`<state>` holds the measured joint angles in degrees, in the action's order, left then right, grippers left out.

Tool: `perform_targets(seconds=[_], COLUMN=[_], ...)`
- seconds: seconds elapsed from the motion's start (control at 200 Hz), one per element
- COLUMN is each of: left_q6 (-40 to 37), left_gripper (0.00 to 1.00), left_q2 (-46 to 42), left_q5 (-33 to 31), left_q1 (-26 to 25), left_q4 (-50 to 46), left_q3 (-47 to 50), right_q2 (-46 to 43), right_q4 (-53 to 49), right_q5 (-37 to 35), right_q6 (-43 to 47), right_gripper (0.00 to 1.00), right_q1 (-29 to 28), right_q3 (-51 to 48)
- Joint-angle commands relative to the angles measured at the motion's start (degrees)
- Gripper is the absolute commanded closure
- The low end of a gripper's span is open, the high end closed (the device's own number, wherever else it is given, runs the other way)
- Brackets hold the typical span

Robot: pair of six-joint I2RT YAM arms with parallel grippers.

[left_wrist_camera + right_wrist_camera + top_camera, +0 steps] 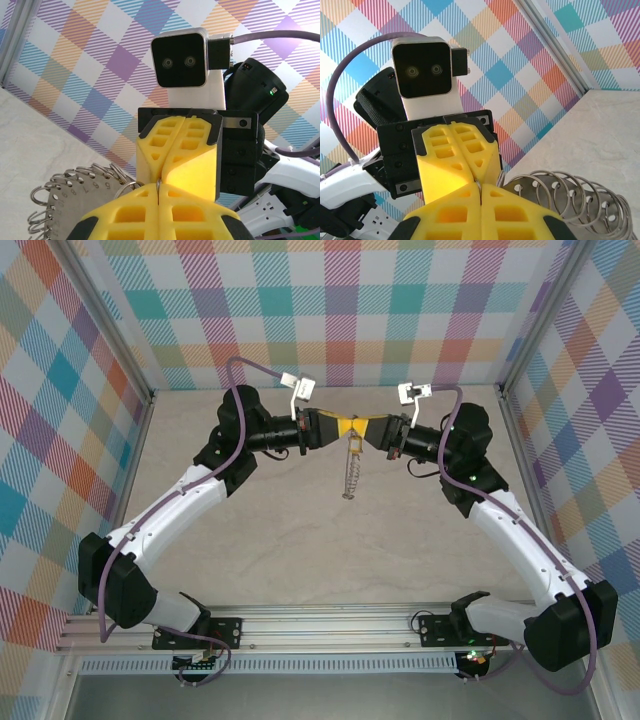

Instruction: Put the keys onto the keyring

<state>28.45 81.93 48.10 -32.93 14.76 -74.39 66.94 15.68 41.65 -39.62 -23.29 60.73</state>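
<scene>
My left gripper [343, 427] and right gripper [365, 429] meet tip to tip above the middle of the table. Both are shut on the same thin silvery wire ring, which shows edge-on in the left gripper [159, 187] and in the right gripper [481, 187]. That ring belongs to the keyring [75, 200], a grey numbered metal disc edged with several wire loops, which hangs beside the fingertips [570, 200]. From above, the keyring [348, 480] dangles below the fingertips, with a small brass-yellow key [352, 448] at its top. How the key is joined to it is too small to tell.
Checked fabric walls [340, 300] close in the back and both sides of the beige table [300, 560]. An aluminium rail [320, 625] with the arm bases runs along the near edge. Purple cables [235, 400] loop off both wrists.
</scene>
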Motion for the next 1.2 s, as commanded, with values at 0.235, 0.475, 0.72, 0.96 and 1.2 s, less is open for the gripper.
perform_targets(seconds=[0.235,0.475,0.72,0.96,1.2], left_q6=[-12.9,-22.2,-25.1,-24.9,-25.2], left_gripper=[0.52,0.50,0.62,0.65,0.65], left_q2=[-2.6,-0.3,3.3,5.8,6.8], left_q5=[0.9,6.0,10.9,13.4,13.6], left_q1=[1.1,3.4,3.6,2.9,2.0], left_q4=[-14.2,-27.7,-33.2,-33.8,-33.9], left_q3=[-6.5,-12.5,-16.2,-17.8,-18.4], right_q2=[0.6,2.1,3.3,4.4,4.7], right_q4=[-16.1,-24.8,-25.2,-23.5,-22.3], right_q5=[7.6,14.2,16.9,18.4,18.5], right_q6=[13.1,20.3,20.4,19.0,18.2], right_gripper=[1.00,1.00,1.00,1.00,1.00], right_q1=[3.0,4.9,4.9,4.9,4.8], right_q3=[7.5,10.8,11.7,11.6,11.3])
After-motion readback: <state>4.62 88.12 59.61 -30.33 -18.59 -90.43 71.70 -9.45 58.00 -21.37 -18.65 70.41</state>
